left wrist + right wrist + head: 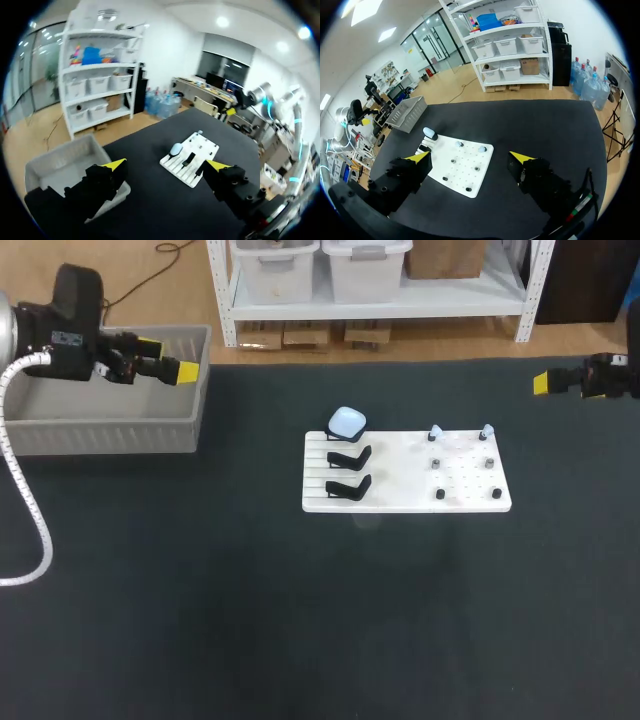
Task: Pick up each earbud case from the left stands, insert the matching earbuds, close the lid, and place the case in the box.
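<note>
White board (470,480) w/ case (347,422) behind 2 black stands (348,457); L gripper (170,357) over grey box (100,430), R gripper (545,383) far off, both spread

Earbud case (347,422) at rear-left of board (400,498), box (100,432) well to its left

The left arm (60,335) comes in from the left side, its wrist level and the left pincer (170,358) pointing toward the middle, yellow-tipped fingers spread wide with nothing between them. The right arm (615,375) barely enters from the right side, the right pincer (545,383) facing inward toward its partner, its fingers likewise spread wide and empty in the right wrist view.
</note>
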You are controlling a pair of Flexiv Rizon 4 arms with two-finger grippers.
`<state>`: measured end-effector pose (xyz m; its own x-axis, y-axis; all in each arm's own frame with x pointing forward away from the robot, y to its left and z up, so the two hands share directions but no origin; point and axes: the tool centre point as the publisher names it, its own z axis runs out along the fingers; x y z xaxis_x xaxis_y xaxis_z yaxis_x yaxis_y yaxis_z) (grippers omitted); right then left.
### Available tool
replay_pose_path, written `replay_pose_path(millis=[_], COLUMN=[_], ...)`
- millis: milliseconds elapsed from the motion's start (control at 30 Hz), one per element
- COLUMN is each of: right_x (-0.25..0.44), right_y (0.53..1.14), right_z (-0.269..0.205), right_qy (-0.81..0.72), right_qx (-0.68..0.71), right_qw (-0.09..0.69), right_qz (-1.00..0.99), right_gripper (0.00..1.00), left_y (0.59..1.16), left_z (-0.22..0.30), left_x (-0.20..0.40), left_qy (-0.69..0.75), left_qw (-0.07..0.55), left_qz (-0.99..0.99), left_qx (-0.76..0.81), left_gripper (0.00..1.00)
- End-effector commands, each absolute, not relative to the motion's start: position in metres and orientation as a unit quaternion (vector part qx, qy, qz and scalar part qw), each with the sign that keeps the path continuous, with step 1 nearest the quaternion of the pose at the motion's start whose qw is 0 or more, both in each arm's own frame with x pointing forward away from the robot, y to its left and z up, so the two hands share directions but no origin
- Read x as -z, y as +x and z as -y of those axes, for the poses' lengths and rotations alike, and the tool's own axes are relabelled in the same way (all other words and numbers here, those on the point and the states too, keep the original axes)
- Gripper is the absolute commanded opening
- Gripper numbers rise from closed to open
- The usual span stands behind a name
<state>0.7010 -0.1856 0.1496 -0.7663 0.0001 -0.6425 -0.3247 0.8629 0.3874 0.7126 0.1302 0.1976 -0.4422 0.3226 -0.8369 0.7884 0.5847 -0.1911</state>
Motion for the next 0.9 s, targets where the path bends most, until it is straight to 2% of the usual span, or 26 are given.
replay_pose_path(millis=[33,467,900], right_x=[-0.15,-0.15,-0.15], right_y=[0.701,0.701,0.701], right_z=[0.186,0.186,0.186], right_qy=[-0.09,-0.09,-0.09], right_qx=[-0.246,-0.246,-0.246], right_qw=[0.33,0.33,0.33], right_qz=[-0.907,-0.907,-0.907], right_gripper=[1.0,1.0,1.0], left_y=[0.723,0.735,0.753], left_z=[-0.124,-0.083,-0.05], left_x=[-0.189,-0.163,-0.123], left_qy=[0.459,0.582,0.612], left_qw=[0.373,0.357,0.327], left_qz=[-0.712,-0.623,-0.6], left_qx=[0.379,0.381,0.398], left_gripper=[1.0,1.0,1.0])
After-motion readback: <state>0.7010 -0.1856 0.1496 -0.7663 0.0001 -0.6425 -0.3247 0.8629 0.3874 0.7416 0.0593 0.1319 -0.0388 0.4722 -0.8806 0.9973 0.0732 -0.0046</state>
